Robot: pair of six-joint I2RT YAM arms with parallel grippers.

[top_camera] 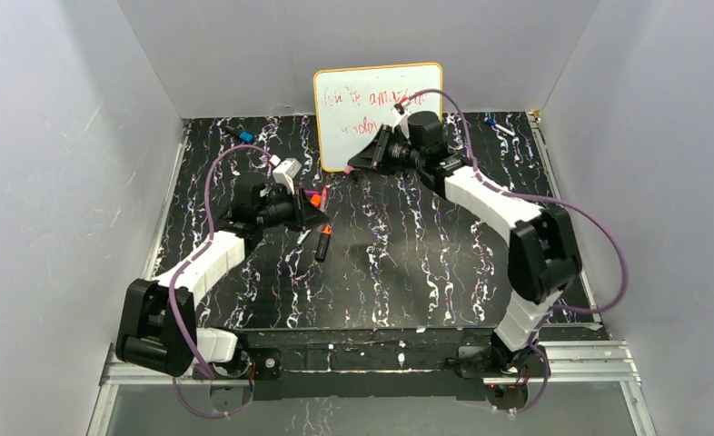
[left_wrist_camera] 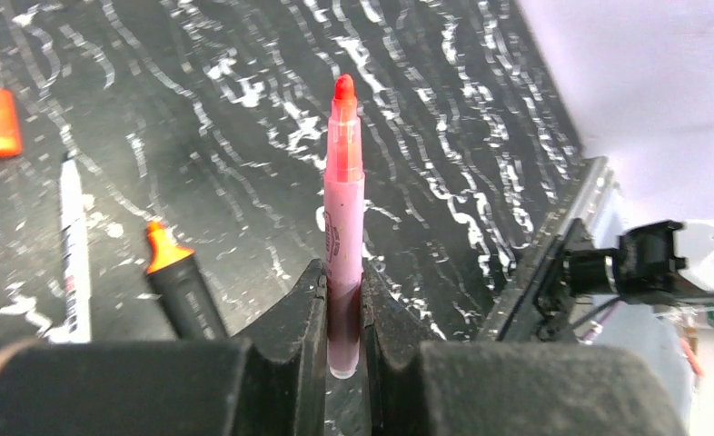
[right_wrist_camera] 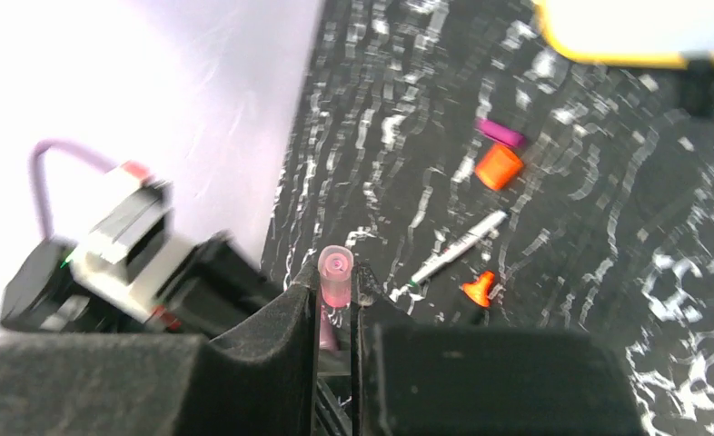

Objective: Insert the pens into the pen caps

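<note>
1. Black fingers (left_wrist_camera: 310,300) of the left gripper (left_wrist_camera: 342,277) are pressing in from both sides on the pink marker (left_wrist_camera: 344,195), holding it low on its barrel. Its bare red tip is pointing away from the wrist camera, over the table (top_camera: 408,263).
2. Across from it, the right gripper (right_wrist_camera: 336,295) is pinching the pink cap (right_wrist_camera: 335,272) between its fingertips, and the cap's round end is facing the wrist camera. From above, this gripper is hovering by the foot of the whiteboard (top_camera: 378,113), apart from the left one.
3. Seen from the left wrist, the black marker (left_wrist_camera: 185,291) is lying on the table to the left of the held marker, showing its orange tip uncapped. The white pen (left_wrist_camera: 74,254) is lying just beside it, further left.
4. Past those two in the right wrist view, the orange cap (right_wrist_camera: 498,167) and the purple cap (right_wrist_camera: 500,133) are sitting close together on the dark surface, nearer the whiteboard.
5. At the back of the table, a blue-tipped pen (top_camera: 242,135) is lying near the far left corner, and a second blue-tipped pen (top_camera: 495,122) is lying near the far right corner, both well apart from the grippers.
</note>
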